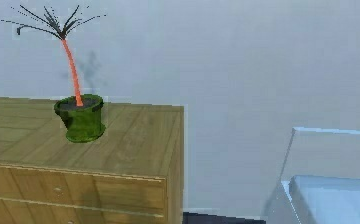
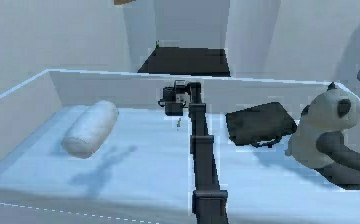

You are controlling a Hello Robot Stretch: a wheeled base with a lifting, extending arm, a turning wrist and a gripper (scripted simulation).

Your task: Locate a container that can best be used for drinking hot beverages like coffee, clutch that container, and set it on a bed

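Nearest lens, at 6 o'clock in arm side view: dark square arm bar (image 2: 206,170), reaching up to approx. centre over pale-blue bed (image 2: 48,82). At bar's far end, toward 11 o'clock: gripper (image 2: 174,103), small dark body set against mattress (image 2: 128,175) and bed's far rail. Can't tell whether jaws apart or together, nor whether anything held. Mug's place: can't tell; shapes at gripper's far end too small to name. At 9 o'clock of gripper, well apart: white roll pillow (image 2: 90,128), lying slantwise on mattress. At 3 o'clock, near bar: flat black bag (image 2: 260,123); just beside it, by view's right edge, seated panda plush (image 2: 328,138), black-and-white. Low white rails along mattress's left and far sides. Beyond far rail at 12 o'clock: dark floor strip (image 2: 188,62) btw. pale grey walls (image 2: 48,30). Forward view: wooden dresser (image 1: 128,150) w/ drawers at 8 o'clock; green pot (image 1: 81,118) on top, orange stem, dark spiky leaves at 11 o'clock. Plain grey wall behind; bed corner at 4 o'clock.
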